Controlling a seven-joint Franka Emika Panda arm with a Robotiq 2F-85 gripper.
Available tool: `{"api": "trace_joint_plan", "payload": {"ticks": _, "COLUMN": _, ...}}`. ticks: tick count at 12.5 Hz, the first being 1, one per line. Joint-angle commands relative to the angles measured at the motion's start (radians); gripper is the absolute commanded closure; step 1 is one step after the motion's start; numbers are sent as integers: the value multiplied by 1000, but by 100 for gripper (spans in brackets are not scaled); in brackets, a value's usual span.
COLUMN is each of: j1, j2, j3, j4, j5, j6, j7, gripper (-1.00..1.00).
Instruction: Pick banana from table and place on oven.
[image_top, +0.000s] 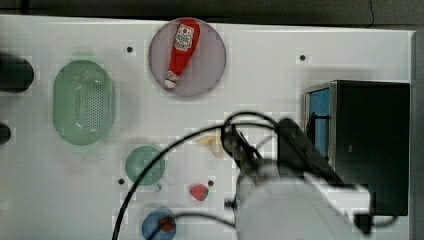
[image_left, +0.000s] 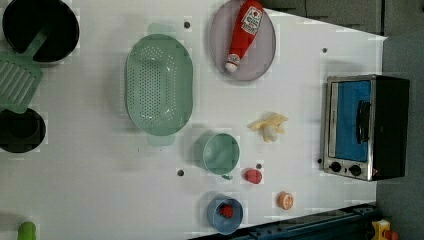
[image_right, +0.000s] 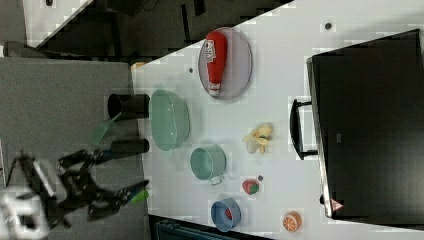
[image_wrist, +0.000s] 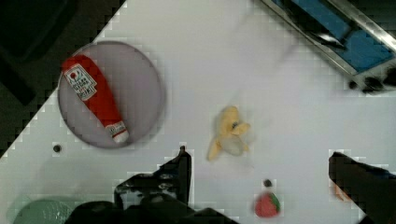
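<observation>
Hand (image_wrist: 259, 163) fingers stand spread wide above the counter (image_wrist: 196, 56), empty, framing the banana (image_wrist: 229, 133) for descent; oven (image_left: 365, 127) top awaits.

**Count of items on the white table**

One table (image_left: 100, 190) holds everything. There is one banana (image_left: 270, 126), one oven (image_left: 365, 127), one ketchup bottle (image_left: 243, 34) on one round grey plate (image_left: 265, 55), one green colander (image_left: 159, 85), one green cup (image_left: 220, 153), one strawberry (image_left: 253, 175), one orange slice (image_left: 285, 200), and one blue bowl (image_left: 225, 215) containing one small red item. Two black pots (image_left: 40, 27) and one green spatula (image_left: 17, 82) sit at the left view's left.
</observation>
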Motion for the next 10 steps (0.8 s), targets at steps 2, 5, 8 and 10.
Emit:
{"api": "trace_joint_plan", "payload": {"ticks": 2, "j1": 8, "j2": 199, "j3": 25, "j4": -164, "j5": 1, "j6": 169, "j7": 35, "gripper": -100}}
{"api": "trace_joint_plan", "payload": {"ticks": 5, "j1": 8, "j2": 320, "j3": 25, "j4": -229, "j5": 1, "j6": 341, "j7": 35, "gripper": -100}}
{"api": "trace_joint_plan", "payload": {"ticks": 8, "j1": 8, "j2": 440, "j3": 23, "j4": -289, "j5": 1, "j6": 522, "j7": 35, "gripper": -100}}
{"api": "trace_joint_plan", "payload": {"ticks": 10, "j1": 8, "j2": 512, "j3": 23, "j4": -329, "j5": 1, "j6": 645, "j7": 35, "gripper": -100}}
